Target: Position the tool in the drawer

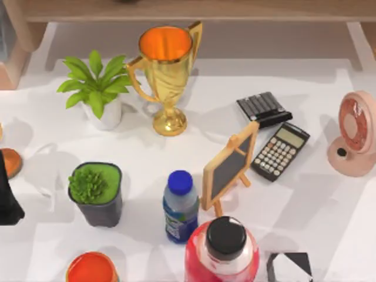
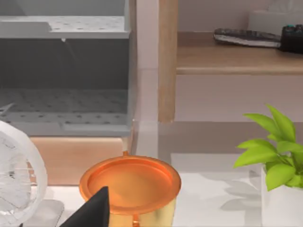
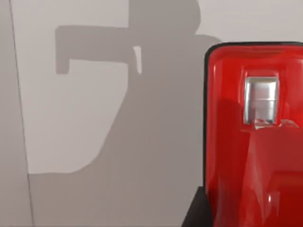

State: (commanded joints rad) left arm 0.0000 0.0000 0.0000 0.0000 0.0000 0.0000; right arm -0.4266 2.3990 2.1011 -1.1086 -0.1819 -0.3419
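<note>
Cut off: glossy red tool body with a silver metal clip (image 3: pixel 258 137), close before the right wrist camera, its far side out of frame; kind unclear.
Drawer: grey perforated open compartment (image 2: pixel 64 101), behind the gold trophy cup (image 2: pixel 130 184).
Left arm: dark bulk (image 1: pixel 7 197) at the white counter's (image 1: pixel 305 205) left edge.
Left gripper (image 2: pixel 92 210): beside the cup.
Jaws: cannot tell, either arm.

No words, brands or numbers can be read anywhere. The blue-capped bottle (image 1: pixel 180 207) carries a green and blue label, but its print cannot be made out, and the keys of the calculator (image 1: pixel 280 151) are too small to show their figures. The small chalkboard (image 1: pixel 230 165) on its easel bears no writing.
</note>
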